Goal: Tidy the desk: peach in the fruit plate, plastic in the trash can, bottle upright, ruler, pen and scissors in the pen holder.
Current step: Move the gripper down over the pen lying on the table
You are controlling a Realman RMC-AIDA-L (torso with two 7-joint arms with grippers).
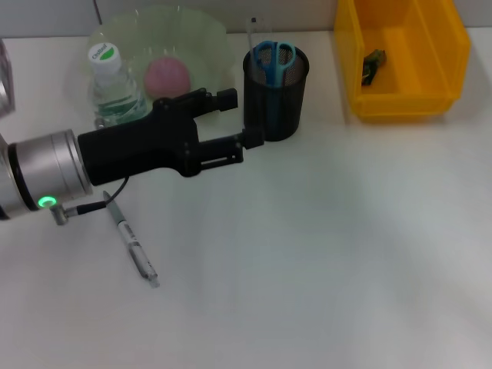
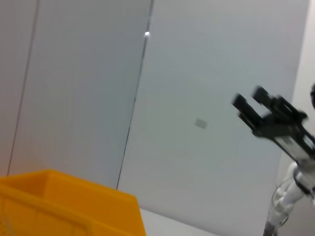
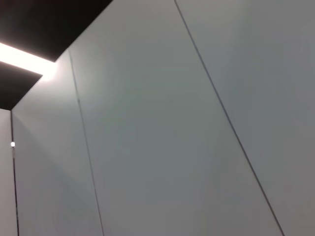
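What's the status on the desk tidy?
Left gripper open, empty, beside pen holder. Right gripper raised, still moving. Scissors in holder, peach plated, bottle upright. Pen loose on desk.

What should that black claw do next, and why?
Probably swing back and down to the pen, the only item lying loose on the desk. The left gripper is open and empty beside the pen holder, which already has the scissors.

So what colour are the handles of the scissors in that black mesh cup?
Blue. The scissors stand handles-up in the pen holder, clearest in the head view.
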